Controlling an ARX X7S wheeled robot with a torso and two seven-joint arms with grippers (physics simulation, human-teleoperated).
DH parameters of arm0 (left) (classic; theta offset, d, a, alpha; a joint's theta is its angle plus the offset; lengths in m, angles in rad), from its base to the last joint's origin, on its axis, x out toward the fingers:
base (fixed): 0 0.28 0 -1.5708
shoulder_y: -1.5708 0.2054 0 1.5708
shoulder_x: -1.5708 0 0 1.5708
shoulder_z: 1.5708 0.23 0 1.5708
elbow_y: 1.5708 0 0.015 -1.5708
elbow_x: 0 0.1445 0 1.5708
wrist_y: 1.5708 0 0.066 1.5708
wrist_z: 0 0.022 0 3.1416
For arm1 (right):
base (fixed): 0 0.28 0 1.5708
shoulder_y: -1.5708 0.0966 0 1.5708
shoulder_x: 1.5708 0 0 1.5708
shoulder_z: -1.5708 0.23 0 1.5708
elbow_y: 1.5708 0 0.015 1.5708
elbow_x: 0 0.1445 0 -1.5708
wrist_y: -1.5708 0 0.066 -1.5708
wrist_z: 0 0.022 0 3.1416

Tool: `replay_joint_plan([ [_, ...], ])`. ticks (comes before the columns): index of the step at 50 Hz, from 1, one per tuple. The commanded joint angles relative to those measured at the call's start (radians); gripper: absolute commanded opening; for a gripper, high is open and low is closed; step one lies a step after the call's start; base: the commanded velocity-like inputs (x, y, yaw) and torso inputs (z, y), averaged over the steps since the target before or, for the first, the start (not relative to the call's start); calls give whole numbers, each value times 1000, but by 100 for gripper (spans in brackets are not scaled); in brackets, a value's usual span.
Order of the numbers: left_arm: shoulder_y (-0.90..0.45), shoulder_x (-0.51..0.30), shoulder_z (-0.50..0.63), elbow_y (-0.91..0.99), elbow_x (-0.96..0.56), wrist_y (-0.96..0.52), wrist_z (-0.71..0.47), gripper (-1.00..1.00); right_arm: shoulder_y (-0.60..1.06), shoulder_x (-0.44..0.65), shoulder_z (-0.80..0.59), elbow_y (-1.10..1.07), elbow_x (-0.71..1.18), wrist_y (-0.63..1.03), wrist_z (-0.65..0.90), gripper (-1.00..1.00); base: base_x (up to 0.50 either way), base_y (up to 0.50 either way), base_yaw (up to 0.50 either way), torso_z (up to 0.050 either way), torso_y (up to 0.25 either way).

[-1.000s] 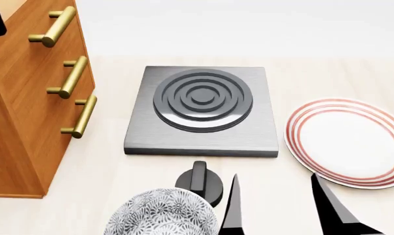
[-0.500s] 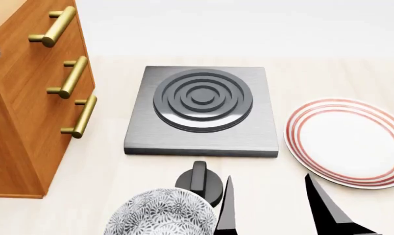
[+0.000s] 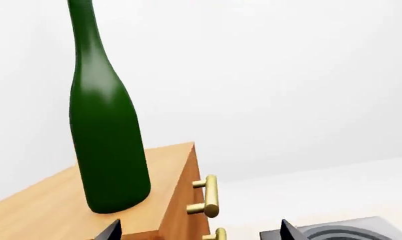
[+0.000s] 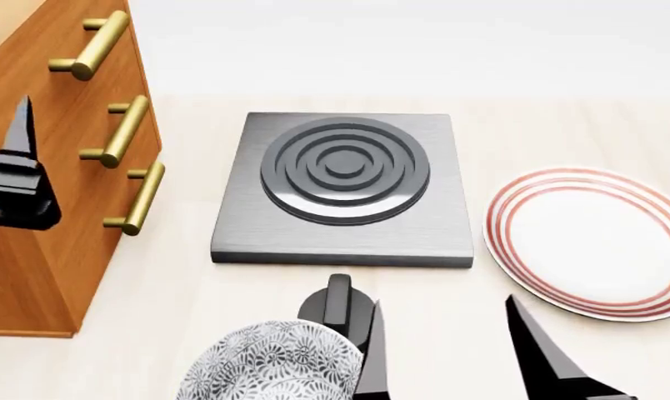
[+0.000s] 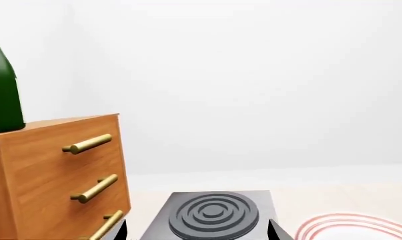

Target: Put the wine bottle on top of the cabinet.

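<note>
The wine bottle (image 3: 107, 140) is dark green and stands upright on top of the cabinet (image 3: 54, 210), near its front corner. It also shows at the edge of the right wrist view (image 5: 1, 85); its cork and label are out of view. It does not show in the head view. My left gripper (image 3: 197, 234) is open and empty, drawn back from the bottle. In the head view it (image 4: 18, 167) hangs in front of the reddish-brown cabinet (image 4: 57, 225). My right gripper (image 4: 452, 362) is open and empty, low over the table's front.
A grey hob (image 4: 343, 187) with black rings lies mid-table beside the cabinet's brass handles (image 4: 135, 196). A red-striped plate (image 4: 591, 242) lies to the right. A patterned bowl (image 4: 274, 362) and a black knob (image 4: 338, 308) sit at the front, next to my right gripper.
My left gripper has come down along the cabinet's side into the head view. My right gripper has shifted a little to the left.
</note>
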Motion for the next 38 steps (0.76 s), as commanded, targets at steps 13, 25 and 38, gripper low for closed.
replay_joint_plan([
  [13, 424, -16, 83, 286, 216, 184, -130, 100, 12, -27, 3, -2, -26, -2, -7, 100, 0, 0, 0, 0, 0],
  [25, 519, 3, 154, 329, 319, 200, -170, 100, 19, -26, -6, -9, -26, 1, -4, 100, 0, 0, 0, 0, 0],
  [38, 558, 18, 195, 345, 368, 222, -169, 100, 29, -31, -24, -4, -33, 5, -5, 100, 0, 0, 0, 0, 0],
])
